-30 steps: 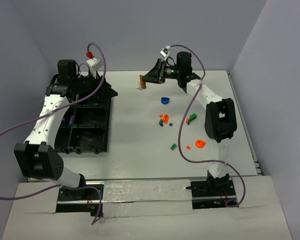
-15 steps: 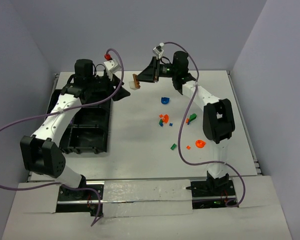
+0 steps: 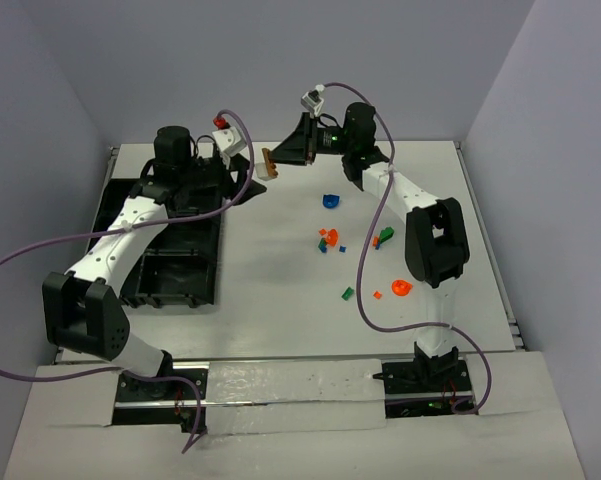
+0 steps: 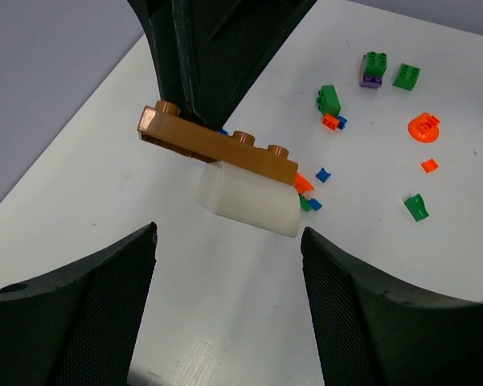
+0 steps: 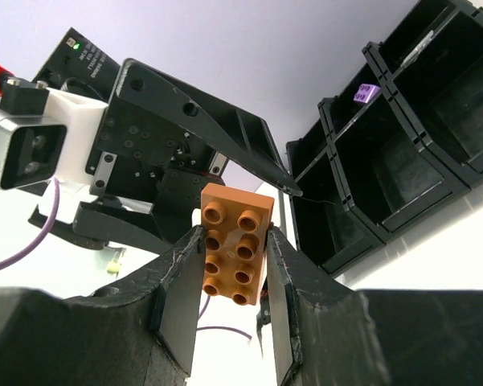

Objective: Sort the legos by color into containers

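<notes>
My right claw point(image 5: 233, 257) is clamped on a brown brick point(image 5: 235, 253), one finger on each long side, and it holds the brick up in the air at about 12 o'clock over the desk point(image 3: 270, 260). A white block point(image 4: 249, 197) sits tight against the brick's other face, but I cannot tell if the two are clicked together. My left claw point(image 4: 229, 322) is wide apart and empty, and it faces the brick from just beside it. The black tray point(image 3: 217, 262) sits at about 9 o'clock, and one box in it has a purple piece point(image 5: 363, 93). The loose legos point(image 3: 329, 201) lie at about 3 o'clock, well apart from the tray. I think I am about to pass the brick from one claw to the other, and that is where things could go wrong. If my right claw lets go before my left one has a good hold, the brick could fall onto the desk. My left claw may also pinch only the white block, and that could pop off. It could bump my right fingers too, though they cover only a small part of the brick.
</notes>
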### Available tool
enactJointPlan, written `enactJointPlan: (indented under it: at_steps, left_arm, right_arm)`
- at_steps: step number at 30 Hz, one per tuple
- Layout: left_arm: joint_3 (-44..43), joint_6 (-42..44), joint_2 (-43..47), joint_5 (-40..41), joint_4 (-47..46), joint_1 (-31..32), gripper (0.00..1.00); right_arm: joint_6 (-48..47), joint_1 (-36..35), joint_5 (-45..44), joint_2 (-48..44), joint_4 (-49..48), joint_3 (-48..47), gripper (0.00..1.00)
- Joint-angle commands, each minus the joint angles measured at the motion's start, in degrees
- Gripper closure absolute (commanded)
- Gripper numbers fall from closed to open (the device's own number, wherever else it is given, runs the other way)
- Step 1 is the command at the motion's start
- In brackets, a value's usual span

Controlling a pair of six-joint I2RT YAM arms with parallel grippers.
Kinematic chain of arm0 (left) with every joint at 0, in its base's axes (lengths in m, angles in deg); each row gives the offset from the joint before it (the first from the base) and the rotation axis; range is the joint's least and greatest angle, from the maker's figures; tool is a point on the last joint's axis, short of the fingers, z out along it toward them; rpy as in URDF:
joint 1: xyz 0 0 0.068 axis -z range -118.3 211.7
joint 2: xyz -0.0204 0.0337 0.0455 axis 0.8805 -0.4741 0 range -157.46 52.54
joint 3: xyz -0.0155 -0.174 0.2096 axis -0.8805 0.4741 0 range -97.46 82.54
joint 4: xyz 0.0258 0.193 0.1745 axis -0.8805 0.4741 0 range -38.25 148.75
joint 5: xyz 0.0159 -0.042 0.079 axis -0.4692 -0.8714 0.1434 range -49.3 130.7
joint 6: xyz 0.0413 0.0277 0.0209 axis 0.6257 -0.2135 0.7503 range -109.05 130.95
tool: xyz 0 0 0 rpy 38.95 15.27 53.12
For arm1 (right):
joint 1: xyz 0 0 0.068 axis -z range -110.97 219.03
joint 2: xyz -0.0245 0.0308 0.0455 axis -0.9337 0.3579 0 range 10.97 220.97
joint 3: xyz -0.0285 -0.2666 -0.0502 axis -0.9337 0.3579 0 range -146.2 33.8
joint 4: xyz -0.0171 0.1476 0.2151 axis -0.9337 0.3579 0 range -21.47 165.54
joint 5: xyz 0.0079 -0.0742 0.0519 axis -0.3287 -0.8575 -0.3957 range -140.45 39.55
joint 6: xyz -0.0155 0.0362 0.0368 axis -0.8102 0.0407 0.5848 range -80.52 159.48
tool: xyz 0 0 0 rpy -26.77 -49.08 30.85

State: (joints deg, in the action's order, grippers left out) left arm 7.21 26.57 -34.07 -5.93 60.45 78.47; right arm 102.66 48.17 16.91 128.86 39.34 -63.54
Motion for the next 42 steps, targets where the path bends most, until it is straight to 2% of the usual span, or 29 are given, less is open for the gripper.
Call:
enactJointPlan:
  at_steps: [1, 10, 14, 21, 29, 32, 33, 34, 35, 37, 42]
  left_arm:
    - [-1.46, 1.49, 1.97, -2.28, -4.22, 0.55, 0.22]
    - [-2.22, 2.80, 2.21, -2.38, -3.63, 1.66, 0.23]
    - [-2.98, 3.74, 1.90, -1.86, -2.85, 2.61, 0.27]
    - [-3.90, 5.38, 1.09, -0.35, -0.53, 3.32, 0.59]
    - [-4.63, 7.99, 0.58, 1.07, 2.59, 3.78, 0.80]
    - [-4.56, 8.40, 0.54, 1.39, 2.95, 3.82, 0.86]
    - [-4.56, 8.46, 0.48, 1.46, 3.08, 3.89, 0.89]
    - [-4.56, 8.46, 0.47, 1.46, 3.08, 3.89, 0.91]
    - [-4.56, 8.39, 0.41, 1.59, 3.01, 3.89, 0.93]
    - [-4.54, 8.35, 0.19, 1.72, 2.88, 3.89, 0.95]
    - [-4.56, 8.28, -0.66, 2.32, 2.81, 4.06, 0.96]
  right_arm:
    - [-2.70, -0.74, 1.46, -3.51, 0.13, -0.98, 1.00]
    - [-6.22, -1.15, 1.37, -3.60, 4.58, -1.48, 1.00]
    - [-6.56, -1.47, 1.43, -3.25, 4.94, -1.96, 1.00]
    - [-5.70, -1.56, 1.94, -2.71, 4.05, -2.55, 1.00]
    - [-5.35, -1.54, 2.21, -2.41, 4.13, -2.91, 0.99]
    - [-5.50, -1.47, 2.18, -2.31, 4.76, -3.40, 0.92]
    - [-5.70, -1.47, 2.25, -2.31, 5.03, -3.47, 0.81]
    - [-5.69, -1.47, 2.34, -2.31, 5.19, -3.56, 0.81]
    - [-5.49, -1.47, 2.40, -2.24, 5.06, -3.63, 0.65]
    - [-5.46, -1.47, 2.56, -2.11, 5.26, -3.87, 0.45]
    - [-6.20, -1.47, 3.65, -2.05, 6.56, -4.42, 0.28]
